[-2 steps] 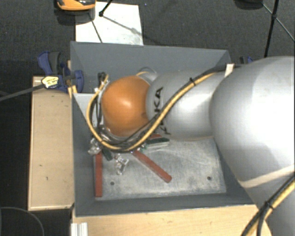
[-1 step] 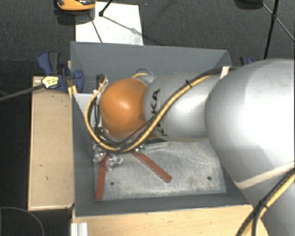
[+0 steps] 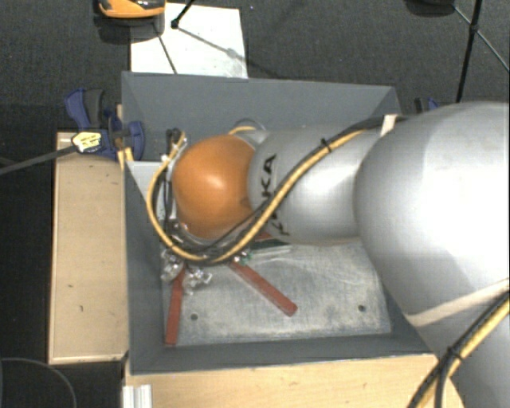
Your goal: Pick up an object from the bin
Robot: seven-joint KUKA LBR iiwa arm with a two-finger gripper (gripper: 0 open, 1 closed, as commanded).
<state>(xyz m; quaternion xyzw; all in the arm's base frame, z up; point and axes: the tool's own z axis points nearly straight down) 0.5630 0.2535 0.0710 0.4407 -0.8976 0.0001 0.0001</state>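
- Red-brown flat strip (image 3: pixel 266 290): lies on the floor of the bin (image 3: pixel 335 299) near its middle, slanting toward the near right corner; its far end is hidden.
- Thin green piece (image 3: pixel 255 256): just beyond the strip's far end; too little shows to tell its kind.
- White sheet (image 3: pixel 205 40): flat on the ground beyond the bin's far edge, toward the far left corner.
- Orange-and-black item (image 3: pixel 130 7): just beside the sheet's far left corner, only partly seen.
- Thin black rod (image 3: pixel 182 13): slants across the sheet's far edge.
- Black cable (image 3: pixel 32 162): runs over the ground toward the bin's left side.
- Dark speckled ground (image 3: pixel 335 44): surrounds the bin.
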